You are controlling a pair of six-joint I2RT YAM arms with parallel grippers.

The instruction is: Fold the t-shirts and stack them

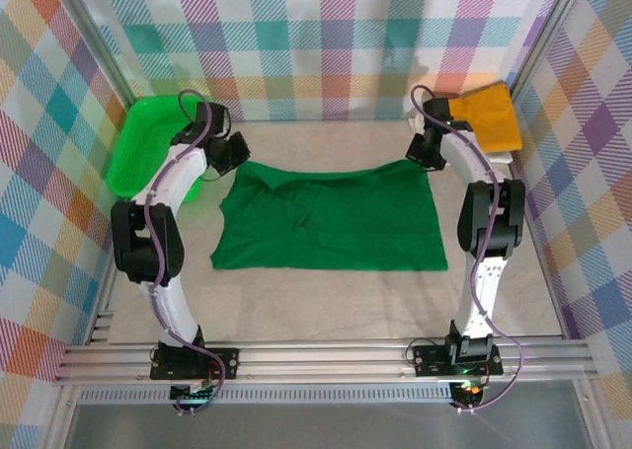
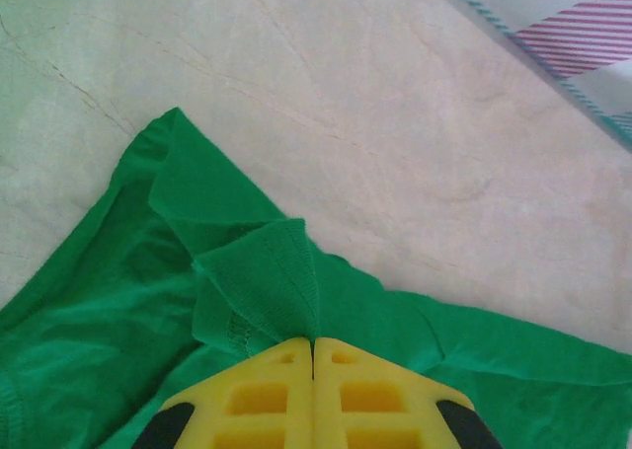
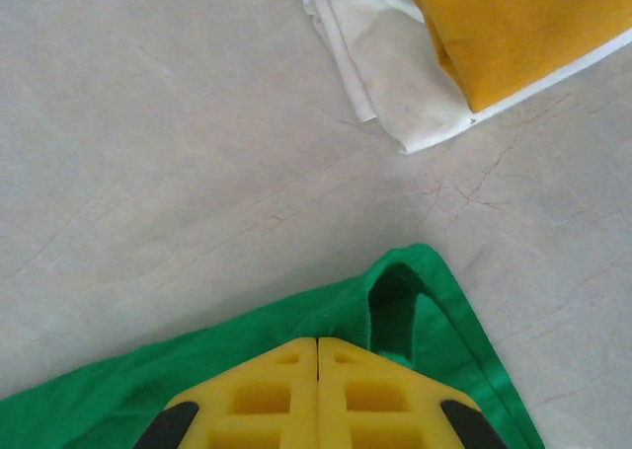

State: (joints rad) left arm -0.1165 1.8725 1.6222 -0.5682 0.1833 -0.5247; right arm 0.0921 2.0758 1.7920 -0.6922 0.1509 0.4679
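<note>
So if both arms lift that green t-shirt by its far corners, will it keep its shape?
Probably not. The green t-shirt bunches into folds where the left gripper and right gripper pinch it, so it should sag between them. It looks thin, so it is likely light.

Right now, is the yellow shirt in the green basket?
No, the mustard yellow t-shirt lies on the white t-shirt at the far right, the basket at the far left.

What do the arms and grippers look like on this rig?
The left arm and right arm both have white link shells, black joint housings and a purplish cable looped alongside. Their black bases sit on aluminium rails. The left gripper and right gripper are yellow moulded plastic with rectangular pockets and black patches low on the sides.
</note>
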